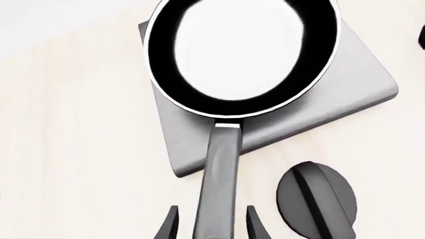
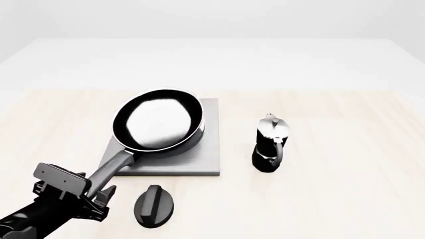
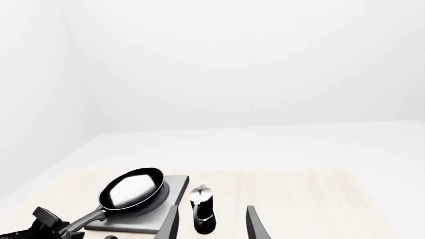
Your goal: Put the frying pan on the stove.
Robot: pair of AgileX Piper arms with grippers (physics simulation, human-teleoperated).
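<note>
Frying pan [image 2: 158,126] is resting on the stove [image 2: 199,162], off-centre, with the left gripper open around its handle; released now, it sits stably. The right gripper [image 3: 211,224] is seen open, empty.

the frying pan [image 2: 158,124] is black with a glossy pale inside and dark grey handle; the stove [image 2: 206,159] brushed grey; the moka pot [image 2: 271,144] black-and-silver; the surface [image 2: 345,189] pale wood-grained.
</note>
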